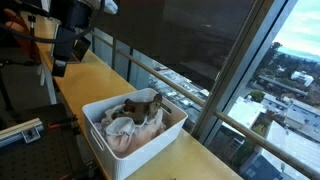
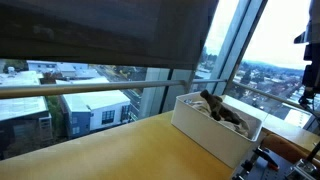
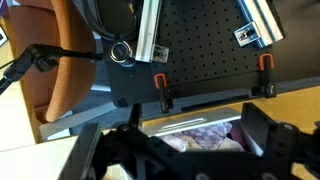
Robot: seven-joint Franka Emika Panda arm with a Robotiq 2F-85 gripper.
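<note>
Above table (image 1: 100,82), near white bin (image 1: 160,140): tool (image 1: 62,62), jaws spread.

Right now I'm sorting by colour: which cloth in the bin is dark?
The brown-grey cloth on top of the pile; the other cloths in the bin include white, pale pink and purple checked ones.

Wooden table (image 1: 105,85) runs right along a big window (image 2: 262,40). A dark blind (image 2: 100,35) is pulled partway down, with city rooftops (image 1: 290,80) way below outside. The wrist view catches a black perforated board (image 3: 200,50) with two orange-tipped clamps (image 3: 161,90) on its edge, and a brown chair (image 3: 65,75) beside it.
</note>
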